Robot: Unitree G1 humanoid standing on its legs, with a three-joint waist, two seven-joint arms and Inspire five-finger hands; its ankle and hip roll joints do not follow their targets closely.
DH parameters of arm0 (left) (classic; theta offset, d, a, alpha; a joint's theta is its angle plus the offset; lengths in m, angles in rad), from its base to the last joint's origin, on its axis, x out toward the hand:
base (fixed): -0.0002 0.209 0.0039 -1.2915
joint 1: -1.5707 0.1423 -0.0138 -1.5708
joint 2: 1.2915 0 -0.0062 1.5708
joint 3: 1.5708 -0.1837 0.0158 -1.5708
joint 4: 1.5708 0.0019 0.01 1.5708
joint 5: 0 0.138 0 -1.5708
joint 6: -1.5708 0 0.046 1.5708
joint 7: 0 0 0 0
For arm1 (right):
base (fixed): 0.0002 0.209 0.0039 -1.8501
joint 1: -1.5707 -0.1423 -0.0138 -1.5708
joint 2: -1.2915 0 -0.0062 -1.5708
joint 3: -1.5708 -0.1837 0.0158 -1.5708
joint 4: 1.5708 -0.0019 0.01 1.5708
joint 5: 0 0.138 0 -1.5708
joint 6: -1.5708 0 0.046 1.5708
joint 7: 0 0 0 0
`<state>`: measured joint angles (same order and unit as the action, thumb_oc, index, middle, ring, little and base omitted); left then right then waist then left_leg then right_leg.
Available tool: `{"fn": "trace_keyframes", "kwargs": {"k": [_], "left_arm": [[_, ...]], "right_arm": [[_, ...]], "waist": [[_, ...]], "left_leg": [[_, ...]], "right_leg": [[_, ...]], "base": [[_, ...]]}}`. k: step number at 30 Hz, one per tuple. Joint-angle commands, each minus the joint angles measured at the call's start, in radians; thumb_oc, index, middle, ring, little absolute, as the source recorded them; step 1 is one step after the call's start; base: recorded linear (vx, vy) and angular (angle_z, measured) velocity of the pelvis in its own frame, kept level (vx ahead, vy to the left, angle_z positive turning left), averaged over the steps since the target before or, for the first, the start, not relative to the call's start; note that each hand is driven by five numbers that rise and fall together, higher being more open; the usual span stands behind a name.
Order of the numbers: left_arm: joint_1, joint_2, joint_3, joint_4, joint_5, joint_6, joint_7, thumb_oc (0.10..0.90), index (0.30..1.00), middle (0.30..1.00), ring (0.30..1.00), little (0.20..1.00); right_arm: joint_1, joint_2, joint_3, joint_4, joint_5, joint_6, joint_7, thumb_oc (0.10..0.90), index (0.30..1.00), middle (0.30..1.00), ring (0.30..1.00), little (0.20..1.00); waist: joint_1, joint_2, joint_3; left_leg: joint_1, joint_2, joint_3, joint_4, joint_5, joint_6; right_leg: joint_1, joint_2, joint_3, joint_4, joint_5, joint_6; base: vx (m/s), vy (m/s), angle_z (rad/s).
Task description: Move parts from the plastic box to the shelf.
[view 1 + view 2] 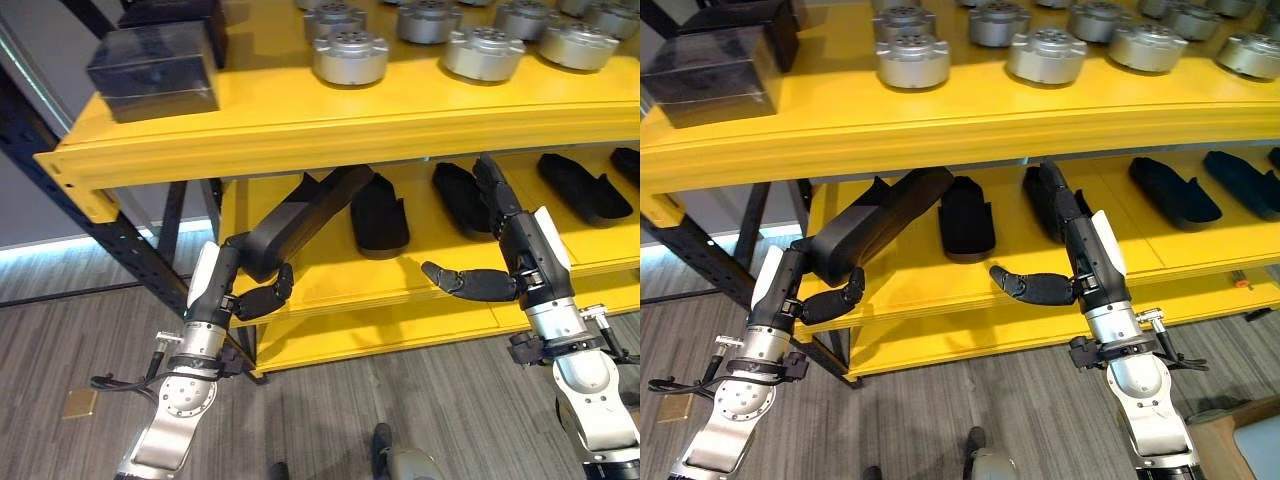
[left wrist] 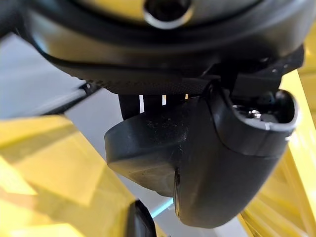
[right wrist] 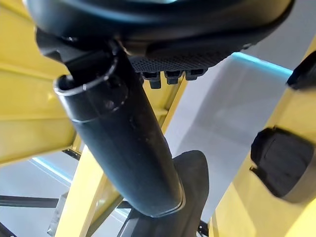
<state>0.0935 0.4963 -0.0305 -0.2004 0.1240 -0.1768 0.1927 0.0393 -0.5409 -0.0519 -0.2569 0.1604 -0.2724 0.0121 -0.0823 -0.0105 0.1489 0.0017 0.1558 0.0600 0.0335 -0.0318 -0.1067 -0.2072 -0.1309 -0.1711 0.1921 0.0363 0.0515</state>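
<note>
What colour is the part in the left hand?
Black. The part in the left hand shows best in the left eye view.

Shelf [image 1: 300,125] painted yellow metal, smooth, faintly glossy; round parts [image 1: 350,55] on top brushed silver metal; black part [image 1: 300,215] matt plastic; dark boxes [image 1: 155,70] glossy; floor [image 1: 90,310] grey wood-grain.

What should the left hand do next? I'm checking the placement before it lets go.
Probably ease the black part further in and lower it flat. The left hand holds it tilted, its far end under the upper yellow shelf, not yet resting on the middle shelf beside the part already laid there. The right hand is open.
</note>
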Motion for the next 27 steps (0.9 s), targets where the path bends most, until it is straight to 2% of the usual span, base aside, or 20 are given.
{"fn": "trace_keyframes", "kwargs": {"k": [1,8,15,21,23,27], "left_arm": [[-0.094,0.039,0.046,-0.157,-0.008,-0.114,0.085,0.400,0.300,0.300,0.300,0.300],[-0.114,0.006,0.053,-0.146,0.021,-0.101,0.140,0.400,0.300,0.300,0.300,0.300],[-0.166,-0.012,0.025,-0.057,0.081,-0.073,0.185,0.400,0.300,0.300,0.300,0.300],[-0.219,-0.039,0.018,0.045,0.134,-0.041,0.271,0.400,0.300,0.300,0.300,0.300],[-0.266,-0.055,0.025,0.123,0.155,-0.014,0.327,0.400,0.300,0.300,0.300,0.300],[-0.321,-0.051,0.035,0.200,0.178,0.014,0.371,0.400,0.300,0.300,0.300,0.300]], "right_arm": [[-0.118,-0.013,-0.030,-0.038,0.003,-0.081,-0.016,0.900,1.000,1.000,1.000,1.000],[-0.090,0.001,-0.031,-0.032,-0.004,-0.079,-0.023,0.900,1.000,1.000,1.000,1.000],[-0.088,0.011,-0.012,-0.023,0.000,-0.081,-0.027,0.900,1.000,1.000,1.000,1.000],[-0.064,0.024,-0.009,-0.007,-0.010,-0.087,-0.056,0.900,1.000,1.000,1.000,1.000],[-0.039,0.026,-0.010,0.008,-0.010,-0.085,-0.060,0.900,1.000,1.000,1.000,1.000],[-0.030,0.021,-0.003,0.015,0.007,-0.079,-0.046,0.900,1.000,1.000,1.000,1.000]], "waist": [[-0.006,-0.032,-0.089],[-0.010,-0.050,-0.094],[-0.020,-0.061,-0.100],[-0.043,-0.063,-0.100],[-0.061,-0.060,-0.098],[-0.083,-0.056,-0.094]], "left_leg": [[-0.017,0.033,0.025,0.045,-0.014,0.006],[-0.011,0.034,0.039,0.069,-0.037,0.007],[0.002,0.042,0.050,0.066,-0.043,0.004],[0.015,0.051,0.069,0.056,-0.040,-0.002],[0.023,0.057,0.084,0.048,-0.037,-0.005],[0.031,0.064,0.102,0.048,-0.039,-0.007]], "right_leg": [[0.162,-0.012,0.049,-0.036,-0.151,0.035],[0.186,-0.015,0.055,-0.054,-0.152,0.040],[0.199,-0.010,0.057,-0.067,-0.154,0.039],[0.195,-0.001,0.070,-0.070,-0.156,0.035],[0.188,0.004,0.080,-0.069,-0.155,0.034],[0.173,0.014,0.102,-0.061,-0.155,0.033]], "base": [[0.05,0.036,-0.16],[0.06,0.012,-0.05],[0.02,-0.006,0.00],[0.01,-0.010,-0.05],[0.01,-0.023,-0.09],[0.00,-0.018,-0.16]]}}
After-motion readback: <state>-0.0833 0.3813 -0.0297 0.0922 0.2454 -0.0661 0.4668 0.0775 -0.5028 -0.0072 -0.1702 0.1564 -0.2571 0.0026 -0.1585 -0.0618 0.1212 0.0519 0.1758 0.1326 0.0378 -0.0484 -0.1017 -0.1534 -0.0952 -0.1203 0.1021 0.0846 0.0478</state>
